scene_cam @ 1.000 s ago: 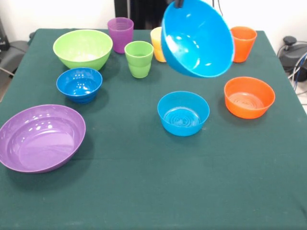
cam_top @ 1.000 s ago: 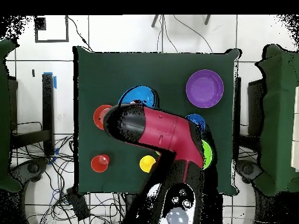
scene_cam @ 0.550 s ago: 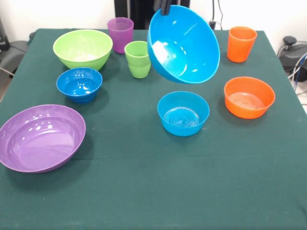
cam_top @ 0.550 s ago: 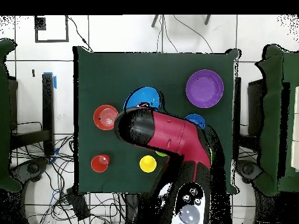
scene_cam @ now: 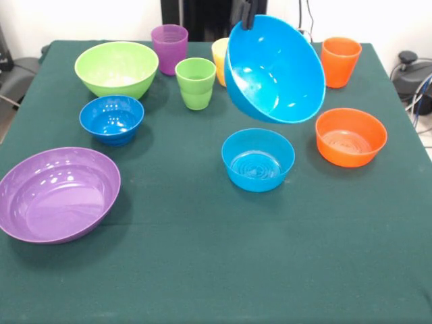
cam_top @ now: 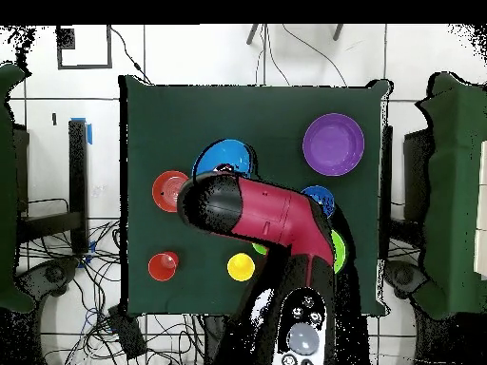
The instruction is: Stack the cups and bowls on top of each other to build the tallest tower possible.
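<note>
Green-cloth table (scene_cam: 202,270), white wall behind, cables on floor at right. My gripper (scene_cam: 246,13), top edge of front view, pinching far rim of large light blue bowl (scene_cam: 275,62); bowl held off the table, tilted w/ opening toward camera, hanging above and behind small light blue bowl (scene_cam: 258,159). Small orange bowl (scene_cam: 351,137) to its right, apart. Orange cup (scene_cam: 341,61) far right; yellow cup (scene_cam: 219,61) mostly hidden behind held bowl; green cup (scene_cam: 196,83) beside it; purple cup (scene_cam: 169,48) behind that. Lime green bowl (scene_cam: 116,69) far left, dark blue bowl (scene_cam: 111,119) just in front of it, large purple bowl (scene_cam: 59,194) near left corner. No tower: nothing stacked. Overhead: my red-black arm (cam_top: 262,214) covers table middle; purple bowl, orange bowl, orange & yellow cups show round it.
</note>
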